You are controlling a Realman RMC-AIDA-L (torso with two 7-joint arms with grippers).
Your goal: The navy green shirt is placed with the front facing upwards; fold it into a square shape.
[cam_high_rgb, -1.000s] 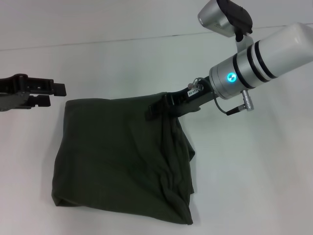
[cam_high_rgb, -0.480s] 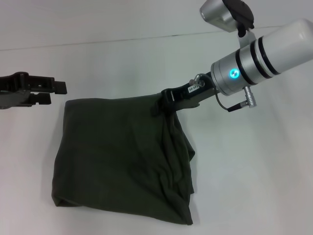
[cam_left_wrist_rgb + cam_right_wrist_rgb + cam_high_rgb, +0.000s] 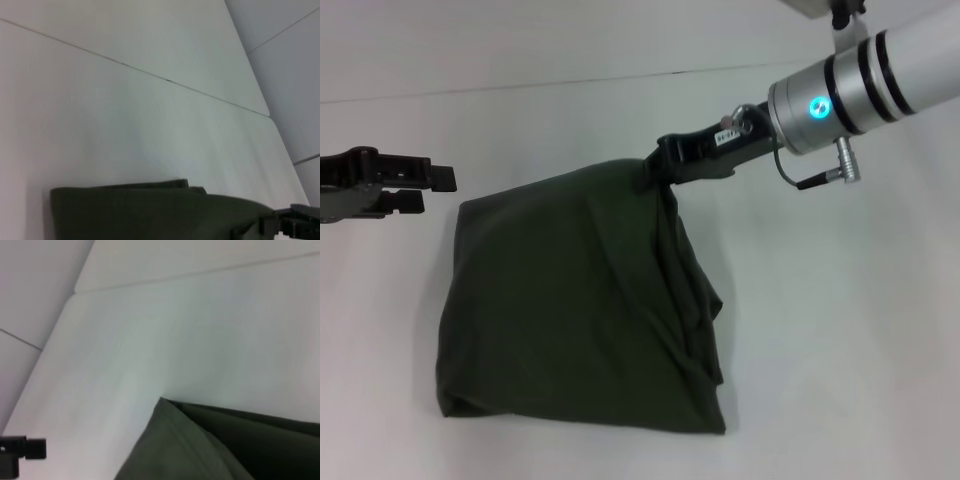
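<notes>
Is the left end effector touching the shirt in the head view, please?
No, the left end effector hovers apart from the shirt.

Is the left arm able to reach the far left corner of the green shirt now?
Probably yes. The left claw hovers just beside that corner of the shirt, with only bare table between them.

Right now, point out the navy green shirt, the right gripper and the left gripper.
navy green shirt (image 3: 570,310), head view, middle of the folded cloth.
right gripper (image 3: 660,172), head view, tips pinching the shirt's far corner.
left gripper (image 3: 438,188), head view, between its fingertips.
</notes>
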